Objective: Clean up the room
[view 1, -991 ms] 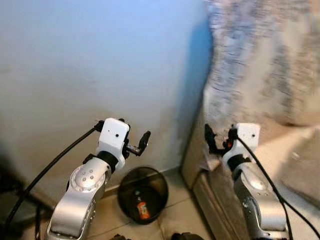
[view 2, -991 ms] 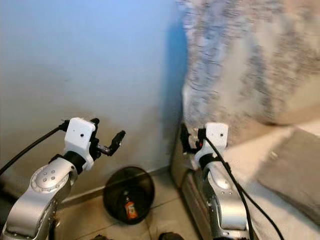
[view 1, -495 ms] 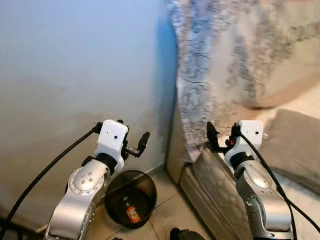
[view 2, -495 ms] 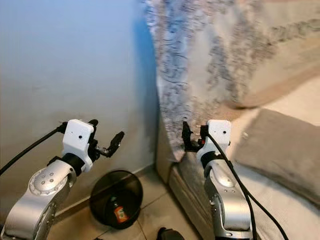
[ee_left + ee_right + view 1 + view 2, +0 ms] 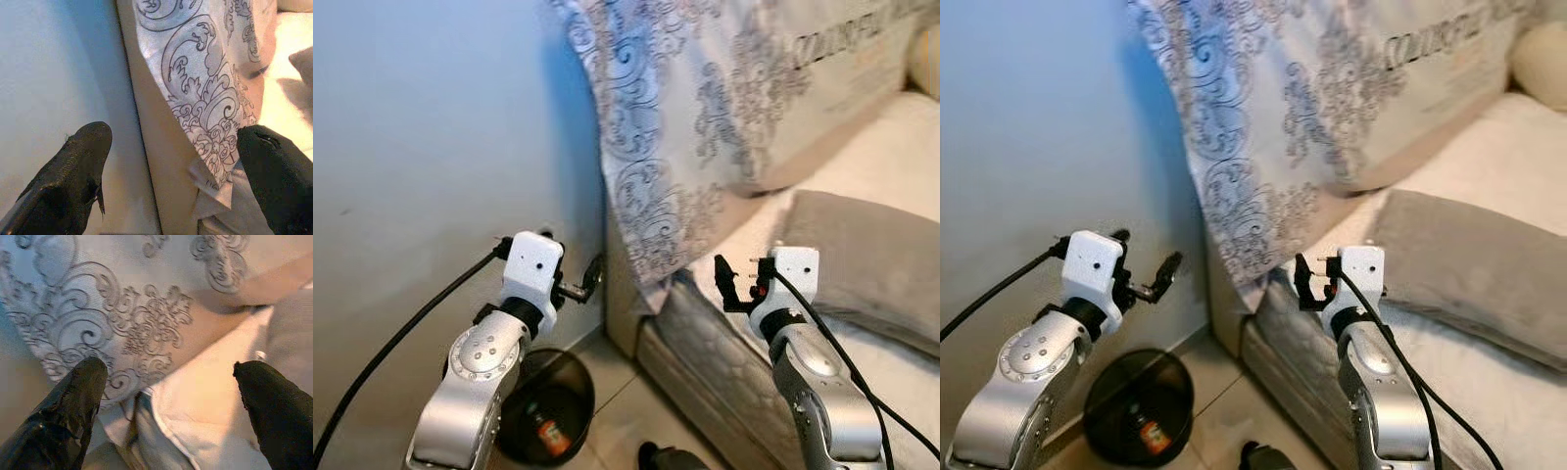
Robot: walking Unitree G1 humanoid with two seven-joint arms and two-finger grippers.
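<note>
Peeking half-hidden behind left arm (image 5: 475,382): bin (image 5: 548,421).

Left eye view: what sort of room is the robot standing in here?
Most likely a bedroom. A bed's mattress meets the wall, a large patterned cloth hangs at its head, and a grey pillow lies flat on it. A small black bin stands on the tiled floor beside it.

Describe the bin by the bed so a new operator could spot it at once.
Start at the bed against the blue wall, then drop to the tiled floor at the bed's near corner. The bin stands there under the left arm, round and black. An orange-labelled bottle lies inside it, and nothing else on the floor is round.
</note>
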